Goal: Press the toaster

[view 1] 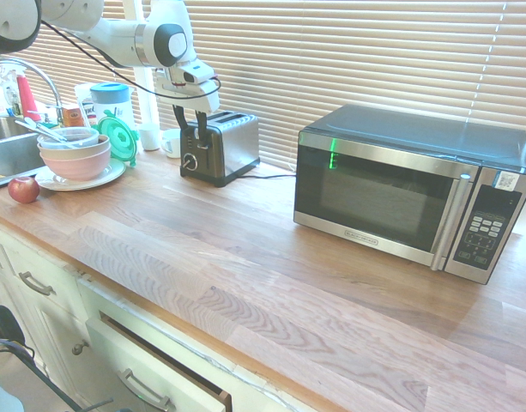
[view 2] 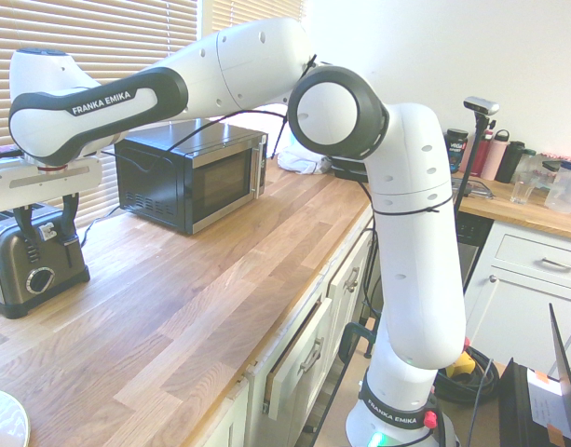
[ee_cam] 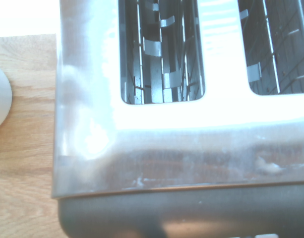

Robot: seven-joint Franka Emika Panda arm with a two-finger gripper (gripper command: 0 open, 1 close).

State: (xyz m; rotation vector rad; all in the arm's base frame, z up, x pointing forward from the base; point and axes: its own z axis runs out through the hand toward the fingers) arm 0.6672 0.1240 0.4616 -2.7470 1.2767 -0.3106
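Toaster (view 1: 235, 148) sits around 9 o'clock from the microwave (view 1: 378, 184) in exterior view 1. Gripper (view 1: 192, 136) is open, seemingly by the lever (view 2: 48, 231); an off-center press could slip off.

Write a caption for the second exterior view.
White robot arm's black two-finger gripper at a brushed-steel two-slot toaster.
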